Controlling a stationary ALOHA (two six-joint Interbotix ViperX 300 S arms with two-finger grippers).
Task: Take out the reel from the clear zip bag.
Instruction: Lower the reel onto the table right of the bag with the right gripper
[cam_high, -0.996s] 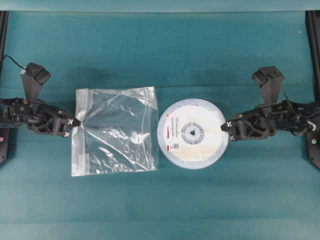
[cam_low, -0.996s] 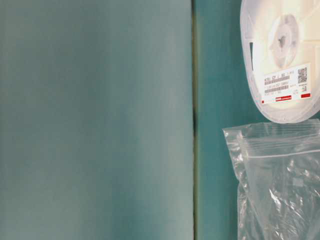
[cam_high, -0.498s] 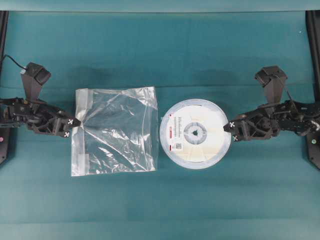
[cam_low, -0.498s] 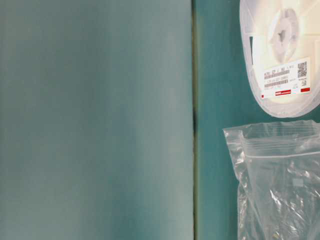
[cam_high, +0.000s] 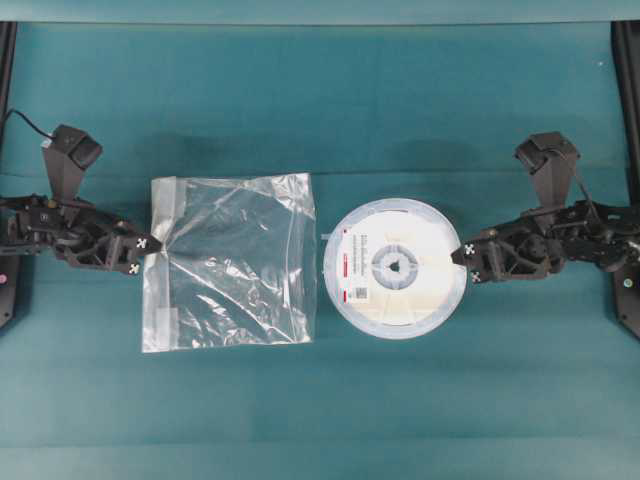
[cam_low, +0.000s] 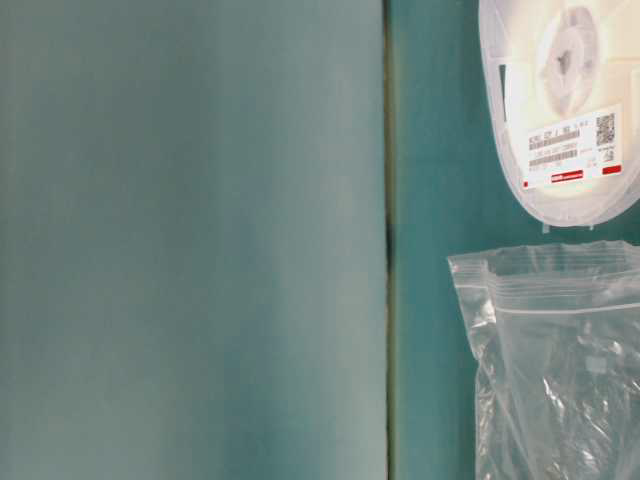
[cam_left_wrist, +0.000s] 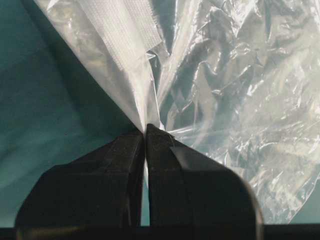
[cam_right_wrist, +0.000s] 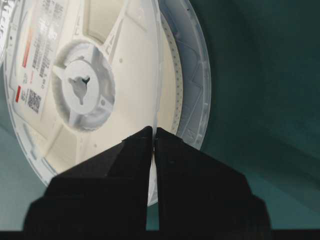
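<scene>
Both arms are all matte black, chunky segmented links with a boxy black camera block perched on each wrist. The left gripper (cam_high: 152, 247) and right gripper (cam_high: 464, 255) have small white X-shaped marks near the fingertips. Thin black cables loop off both arms.

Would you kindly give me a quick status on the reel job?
Left end effector shut on clear zip bag. Right end effector shut on reel rim. Reel fully outside bag, clear gap between. Nothing in the way.
</scene>
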